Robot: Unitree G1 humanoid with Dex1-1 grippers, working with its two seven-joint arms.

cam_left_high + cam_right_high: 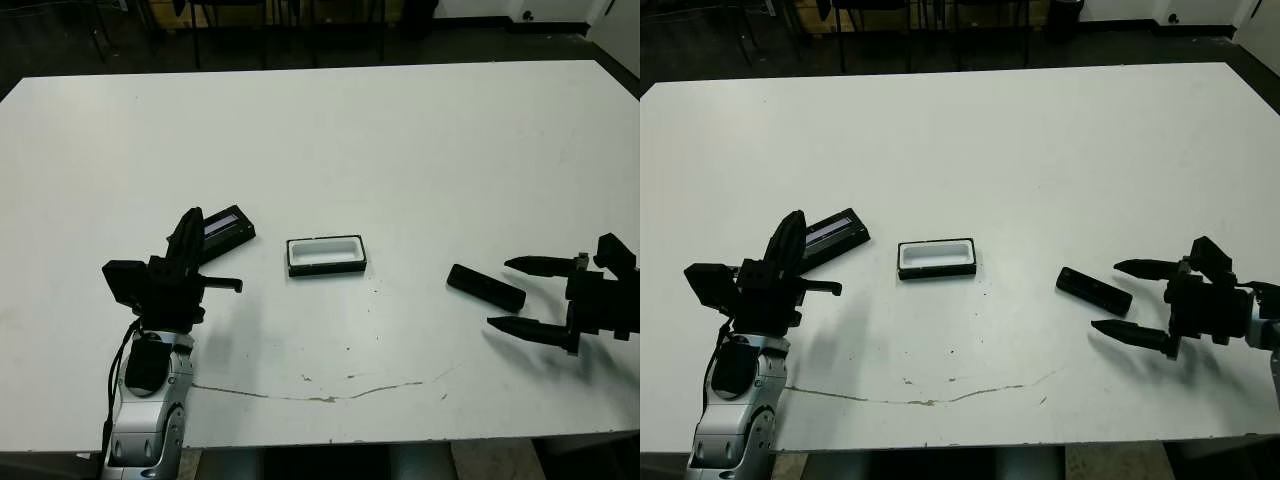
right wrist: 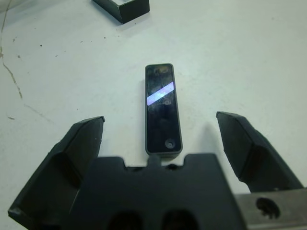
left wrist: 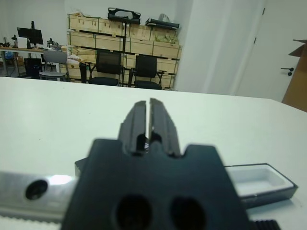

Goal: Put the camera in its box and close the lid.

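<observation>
The camera, a small black bar, lies flat on the table at the right. My right gripper is open just beyond one end of it, one finger on each side, touching nothing; the right wrist view shows the camera between the spread fingers. The box, black with a white lining, sits open and empty at the table's middle. Left of it the black lid with its pale stripe lies flat. My left gripper is shut and empty, raised right beside the lid's near end.
A thin crack line runs across the table near its front edge. Chairs and wooden crates stand beyond the table's far side. Bare white tabletop stretches behind the objects.
</observation>
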